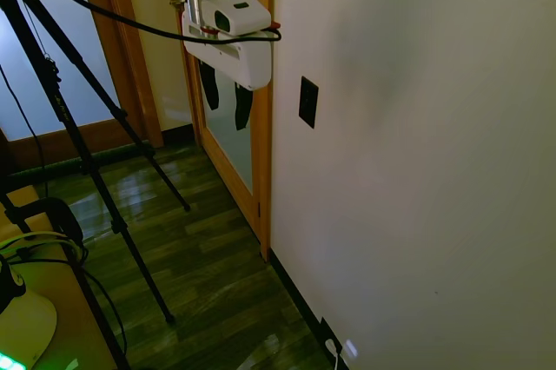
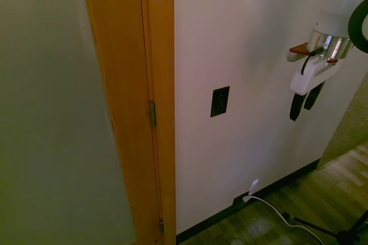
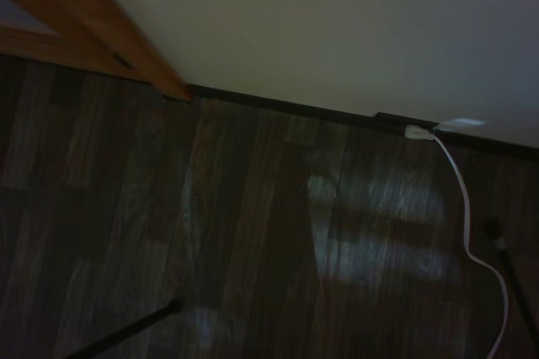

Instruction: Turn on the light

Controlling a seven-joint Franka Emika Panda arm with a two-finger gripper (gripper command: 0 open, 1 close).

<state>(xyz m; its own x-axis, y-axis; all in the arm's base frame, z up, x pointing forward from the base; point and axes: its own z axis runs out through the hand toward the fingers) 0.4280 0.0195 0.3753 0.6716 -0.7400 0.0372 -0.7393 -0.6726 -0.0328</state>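
Observation:
The light's switch is a small black upright plate [image 1: 307, 102] on the white wall, just right of the wooden door frame; the second exterior view shows the switch [image 2: 219, 101] too. No lamp is in view. My gripper [image 1: 225, 96] hangs with its black fingers pointing down, in front of the door frame and level with the switch, a short way off the wall. From the other side, the gripper [image 2: 305, 102] is well to the right of the switch. Its fingers stand open with nothing between them. The wrist view shows floor and the foot of the wall.
A wooden door frame [image 1: 263, 144] and a frosted glass door border the wall. Low on the wall, a dark outlet holds a white plug [image 3: 417, 131] whose cord trails over the dark wood floor [image 3: 253, 233].

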